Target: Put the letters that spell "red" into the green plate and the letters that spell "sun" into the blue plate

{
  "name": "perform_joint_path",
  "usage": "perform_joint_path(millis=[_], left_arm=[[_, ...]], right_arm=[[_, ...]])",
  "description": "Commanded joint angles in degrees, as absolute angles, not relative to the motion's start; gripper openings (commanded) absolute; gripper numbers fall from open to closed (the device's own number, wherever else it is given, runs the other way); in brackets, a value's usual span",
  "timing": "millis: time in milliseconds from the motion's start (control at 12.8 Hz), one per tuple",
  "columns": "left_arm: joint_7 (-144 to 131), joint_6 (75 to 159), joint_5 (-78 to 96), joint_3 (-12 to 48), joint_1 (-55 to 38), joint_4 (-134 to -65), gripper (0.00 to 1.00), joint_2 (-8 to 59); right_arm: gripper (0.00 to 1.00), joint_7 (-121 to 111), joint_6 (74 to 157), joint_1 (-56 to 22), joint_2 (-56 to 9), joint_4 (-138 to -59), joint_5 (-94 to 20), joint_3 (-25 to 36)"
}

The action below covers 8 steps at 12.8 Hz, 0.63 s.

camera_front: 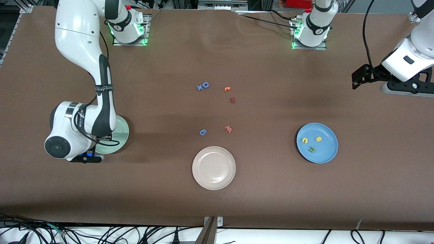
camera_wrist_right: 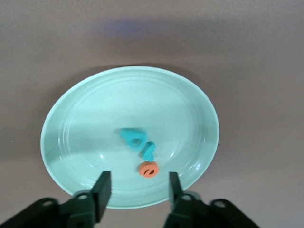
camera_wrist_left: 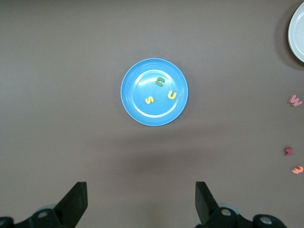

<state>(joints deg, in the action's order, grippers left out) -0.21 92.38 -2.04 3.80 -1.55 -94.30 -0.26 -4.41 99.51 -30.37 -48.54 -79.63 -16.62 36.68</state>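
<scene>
1. The right gripper [camera_wrist_right: 137,189] hung over the green plate [camera_wrist_right: 85,118], fingers apart and holding nothing.
2. In that plate lay the teal "d" [camera_wrist_right: 132,137], the teal "r" [camera_wrist_right: 148,150] and the orange "e" [camera_wrist_right: 148,169], the "e" at about five o'clock from the "d".
3. The left gripper [camera_wrist_left: 141,203] waited high over the surface [camera_front: 271,189], fingers wide apart.
4. The blue plate [camera_front: 327,150] held the yellow "s" [camera_front: 318,139], the yellow "u" [camera_front: 304,140] and the green "n" [camera_front: 311,149].

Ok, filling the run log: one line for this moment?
green plate: e, r, d in | blue plate: s, u, n in | right gripper: open over green plate | left arm: waiting
</scene>
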Motion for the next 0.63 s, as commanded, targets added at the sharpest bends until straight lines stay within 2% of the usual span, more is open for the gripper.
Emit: perform_joint_path(millis=[0,548], left_arm=[[0.17,91.32,-3.34,4.22,-1.23,-93.69,1.00,-0.44],[0.44,90.26,-2.55,3.78,-1.14,-93.43,1.00,-1.67]], right_arm=[[0.99,-5.27,98.79,-30.50,-47.73,-79.81,-18.63,36.65],[1.00,-2.12,95.19,-33.39,-45.45,-79.19,-22.41,36.65]])
